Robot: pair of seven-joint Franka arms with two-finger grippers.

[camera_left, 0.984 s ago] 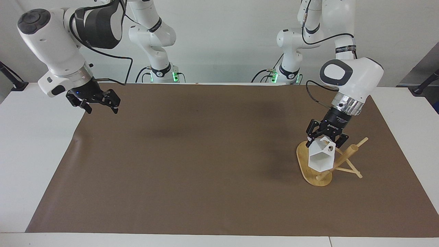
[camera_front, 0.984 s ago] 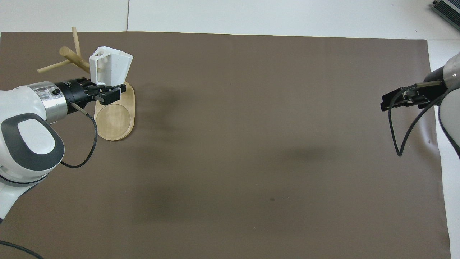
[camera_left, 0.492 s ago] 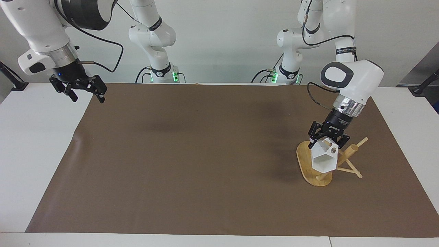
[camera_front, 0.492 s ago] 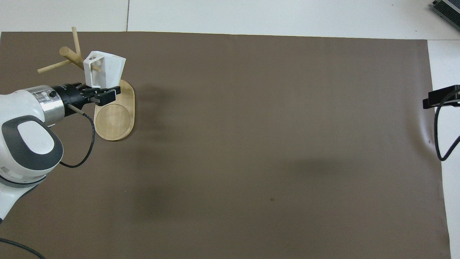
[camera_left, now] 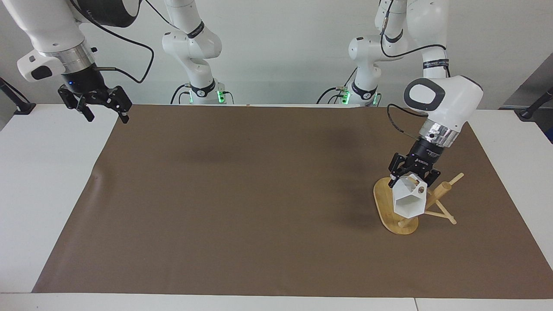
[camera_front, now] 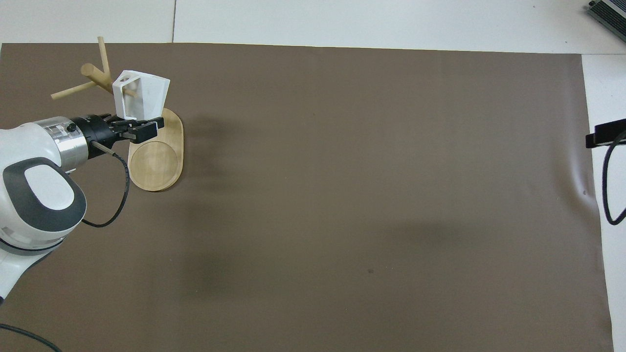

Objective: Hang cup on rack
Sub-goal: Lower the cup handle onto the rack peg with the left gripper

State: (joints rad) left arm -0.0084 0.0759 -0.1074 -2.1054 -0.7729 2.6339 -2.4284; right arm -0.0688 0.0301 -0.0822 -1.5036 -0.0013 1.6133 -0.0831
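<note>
The cup (camera_left: 409,199) is held clamped in the left gripper (camera_left: 413,176) over the rack (camera_left: 399,210) at the left arm's end of the table, at about four o'clock in the facing view, a peg apparently threaded through the hole in its handle. If it is released before the handle is seated on the peg, the cup could be dropped onto the oval base, or the light rack tipped by a sideways drag. The right gripper (camera_left: 105,113) is kept wide and empty at ten o'clock, waiting; small lettering on the left gripper cannot be read.
</note>
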